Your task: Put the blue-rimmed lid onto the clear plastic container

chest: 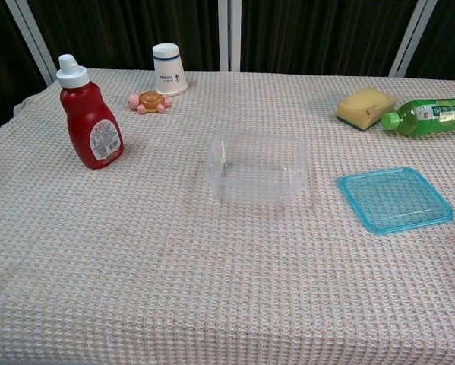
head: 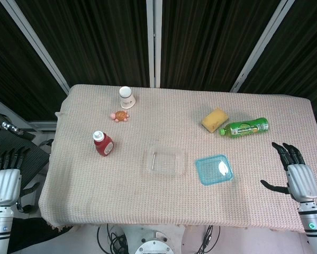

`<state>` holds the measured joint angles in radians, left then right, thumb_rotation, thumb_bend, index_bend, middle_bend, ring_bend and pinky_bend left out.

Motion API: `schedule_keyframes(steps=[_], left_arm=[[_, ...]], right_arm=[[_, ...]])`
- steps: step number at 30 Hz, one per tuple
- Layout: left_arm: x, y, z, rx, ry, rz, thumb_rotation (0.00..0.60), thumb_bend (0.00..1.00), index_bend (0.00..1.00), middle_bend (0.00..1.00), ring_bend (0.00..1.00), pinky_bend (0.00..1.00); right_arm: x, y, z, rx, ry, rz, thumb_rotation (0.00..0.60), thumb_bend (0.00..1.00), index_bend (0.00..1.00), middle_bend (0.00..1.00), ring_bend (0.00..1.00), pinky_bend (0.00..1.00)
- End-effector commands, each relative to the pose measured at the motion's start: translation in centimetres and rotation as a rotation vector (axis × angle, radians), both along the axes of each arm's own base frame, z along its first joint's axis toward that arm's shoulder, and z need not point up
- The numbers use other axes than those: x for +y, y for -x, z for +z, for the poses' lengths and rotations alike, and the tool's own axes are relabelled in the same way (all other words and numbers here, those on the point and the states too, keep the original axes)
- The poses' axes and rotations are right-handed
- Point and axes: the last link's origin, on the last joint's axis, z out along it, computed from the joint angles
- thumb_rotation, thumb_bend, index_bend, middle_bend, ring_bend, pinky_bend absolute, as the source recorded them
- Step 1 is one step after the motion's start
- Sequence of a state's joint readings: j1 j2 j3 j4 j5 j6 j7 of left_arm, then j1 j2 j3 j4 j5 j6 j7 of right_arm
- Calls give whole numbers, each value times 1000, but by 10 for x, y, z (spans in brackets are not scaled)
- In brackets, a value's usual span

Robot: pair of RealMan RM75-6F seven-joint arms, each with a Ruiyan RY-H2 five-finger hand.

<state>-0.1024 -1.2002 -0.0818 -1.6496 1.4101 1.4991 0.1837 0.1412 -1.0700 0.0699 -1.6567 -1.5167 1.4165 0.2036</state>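
The blue-rimmed lid [head: 214, 169] [chest: 394, 199] lies flat on the tablecloth, just right of the clear plastic container [head: 165, 161] [chest: 255, 167], which stands open and empty near the table's middle. My right hand [head: 296, 172] hovers over the table's right edge, well to the right of the lid, fingers spread and holding nothing. My left hand [head: 5, 177] hangs off the table's left side, beyond the cloth, fingers apart and empty. The chest view shows neither hand.
A red ketchup bottle [head: 103, 143] [chest: 90, 122] stands left of the container. A white paper cup [head: 126, 97] [chest: 169, 68] and a small toy turtle [head: 120, 115] [chest: 148, 101] sit at the back left. A yellow sponge [head: 215, 119] [chest: 365, 106] and a lying green bottle [head: 245, 127] [chest: 431, 115] are behind the lid.
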Motion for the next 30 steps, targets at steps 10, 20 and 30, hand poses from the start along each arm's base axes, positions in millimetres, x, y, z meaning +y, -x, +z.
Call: schedule_keyframes(steps=[10, 20, 30], left_arm=[[-4, -2, 1, 0, -9, -12, 600, 0, 108, 67, 0, 0], [-9, -3, -3, -10, 4, -20, 600, 0, 108, 67, 0, 0], [-9, -1, -6, -17, 13, -5, 600, 0, 108, 67, 0, 0]], right_arm=[[0, -3, -8, -2, -66, 19, 600, 28, 0, 152, 0, 7], [-48, -37, -63, 178, -437, 67, 600, 0, 0, 91, 0, 1], [-92, -65, -111, 284, -543, 139, 600, 0, 0, 62, 0, 0]])
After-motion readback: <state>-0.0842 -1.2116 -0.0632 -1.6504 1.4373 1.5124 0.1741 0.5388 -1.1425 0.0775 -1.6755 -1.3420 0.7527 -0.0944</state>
